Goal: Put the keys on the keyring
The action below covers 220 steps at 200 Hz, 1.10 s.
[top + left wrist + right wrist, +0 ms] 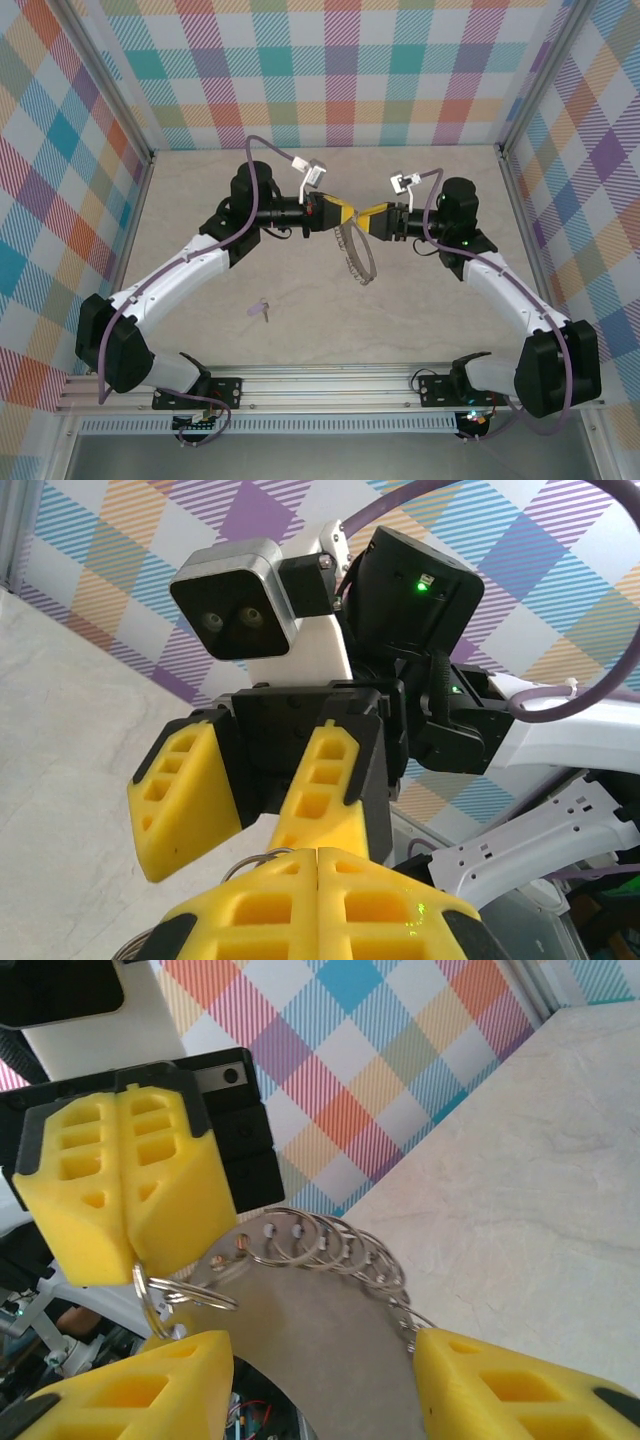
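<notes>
I have the keyring lifted off the bench, and everything else I place from it. My left tool is clamped shut on one split ring at the end of the keyring nearest that arm, and the rest of the loop sags down and away from that pinch. My right tool faces it from the other side of the keyring. Its jaws stand apart, one finger below the pinched ring and the other at the far run of rings. I cannot tell whether that far finger touches the rings or only sits beside them, but it is gripping nothing.

The key lies flat on the bench, well apart from the keyring, on the left arm's side and nearer the arm bases. So the threading has not begun, and I judge this to be the step of handing the keyring to the right tool.

Next, I think the right tool must close on the keyring and take it over from the left tool. The key is tiny and lies flat, so picking it up later calls for a careful fingertip pinch on its lilac head. Its hole then has to be brought to the ring end held by the right tool, which needs to hold steady.
</notes>
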Each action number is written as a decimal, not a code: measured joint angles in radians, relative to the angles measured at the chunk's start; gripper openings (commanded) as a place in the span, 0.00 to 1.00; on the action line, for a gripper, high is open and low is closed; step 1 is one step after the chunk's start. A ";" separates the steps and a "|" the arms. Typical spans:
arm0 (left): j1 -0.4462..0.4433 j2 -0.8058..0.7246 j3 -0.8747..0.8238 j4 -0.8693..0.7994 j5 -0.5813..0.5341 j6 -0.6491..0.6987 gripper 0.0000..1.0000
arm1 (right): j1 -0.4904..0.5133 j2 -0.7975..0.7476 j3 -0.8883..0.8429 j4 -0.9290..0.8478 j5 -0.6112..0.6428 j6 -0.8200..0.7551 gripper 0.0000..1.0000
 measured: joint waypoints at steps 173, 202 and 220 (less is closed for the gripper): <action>-0.029 0.011 -0.011 0.027 0.007 -0.005 0.00 | -0.049 0.143 0.063 0.183 0.175 0.195 0.43; -0.029 0.011 -0.011 0.027 -0.004 -0.005 0.00 | -0.051 0.048 0.000 0.161 0.193 0.193 0.42; -0.029 0.011 -0.011 0.027 -0.012 -0.005 0.00 | -0.051 -0.029 -0.028 0.138 0.208 0.189 0.42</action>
